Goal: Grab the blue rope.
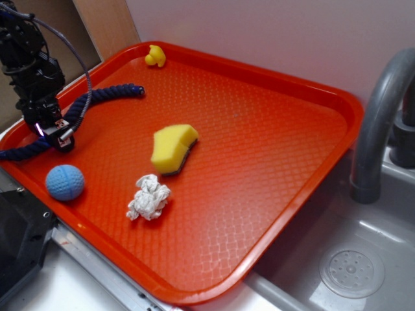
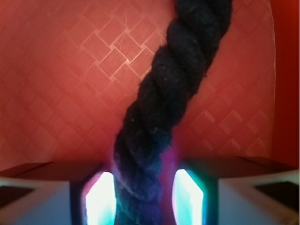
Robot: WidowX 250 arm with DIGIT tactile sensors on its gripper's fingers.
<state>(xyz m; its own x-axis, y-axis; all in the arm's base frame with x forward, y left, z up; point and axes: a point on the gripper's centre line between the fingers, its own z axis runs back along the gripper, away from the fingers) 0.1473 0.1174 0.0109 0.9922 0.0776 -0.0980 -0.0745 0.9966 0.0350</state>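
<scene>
on red tray [image 1: 311,97]: 1 blue rope [image 1: 107,96] w/ tool [image 1: 53,135] closing round it, 1 sponge [image 1: 172,148], 1 ball [image 1: 65,182], 1 paper wad [image 1: 148,197]

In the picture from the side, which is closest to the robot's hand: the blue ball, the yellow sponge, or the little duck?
From the end effector:
1. Blue ball, just in front, near the tray's edge.
2. Yellow sponge, mid-tray.
3. Duck, far corner.

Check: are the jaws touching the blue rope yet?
Not yet. The wrist view shows the blue rope running between both jaws of the gripper with a gap visible on the right side.
</scene>
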